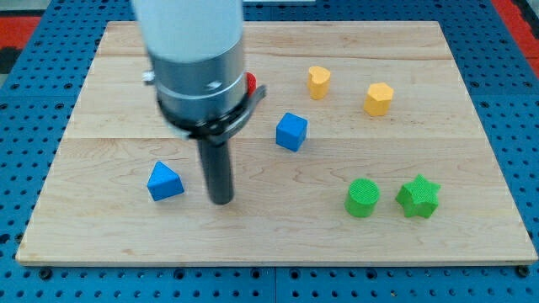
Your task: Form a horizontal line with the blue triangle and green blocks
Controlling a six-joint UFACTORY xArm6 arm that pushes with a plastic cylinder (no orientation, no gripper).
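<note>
A pale wooden desk (278, 240) lies on a blue pegboard (514, 101). My tip (221, 200), a plain rod with no end effector to part or close, rests just right of the blue triangle (164, 181). The green cylinder (363, 198) and green star (418, 196) sit side by side toward the view's right.

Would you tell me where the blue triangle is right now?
The blue triangle lies at the board's lower left in the camera view, just left of my tip, apart from it.
</note>
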